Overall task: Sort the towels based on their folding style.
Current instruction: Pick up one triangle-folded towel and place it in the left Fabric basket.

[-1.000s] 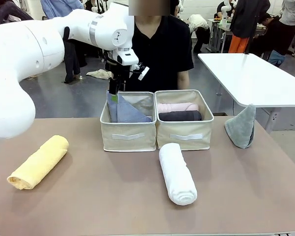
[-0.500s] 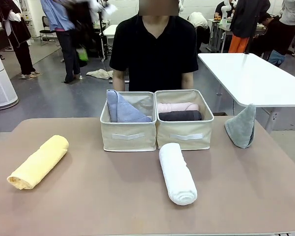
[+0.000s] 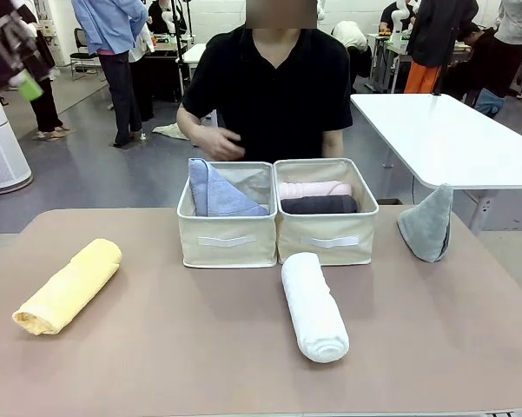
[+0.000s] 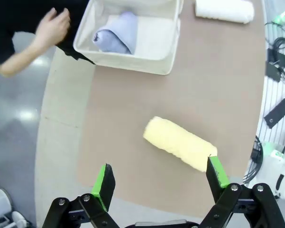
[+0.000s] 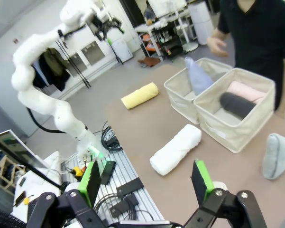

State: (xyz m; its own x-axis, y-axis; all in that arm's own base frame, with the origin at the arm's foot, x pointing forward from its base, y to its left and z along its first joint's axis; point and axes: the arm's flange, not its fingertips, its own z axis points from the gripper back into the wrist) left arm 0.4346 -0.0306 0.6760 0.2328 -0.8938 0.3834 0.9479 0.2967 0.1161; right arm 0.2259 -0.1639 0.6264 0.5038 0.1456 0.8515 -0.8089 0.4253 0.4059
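- The left gripper [image 4: 160,176] hangs high over the table [image 3: 200,356], fingers wide apart, holding nothing.
- The right gripper [image 5: 146,181] is wide apart too, with nothing in it.
- The yellow towel [image 3: 68,287] lies rolled on the table's left side (under the left gripper).
- The rolled white towel [image 3: 313,306] lies just in front of the right bin [image 3: 327,241].
- The lavender-blue towel [image 3: 215,191] stands folded in the left bin [image 3: 228,239].
- The pink towel [image 3: 313,188] and the dark grey towel [image 3: 319,205], both rolled, lie in the right bin.
- The folded grey-green towel [image 3: 426,225] stands at the table's far right edge.
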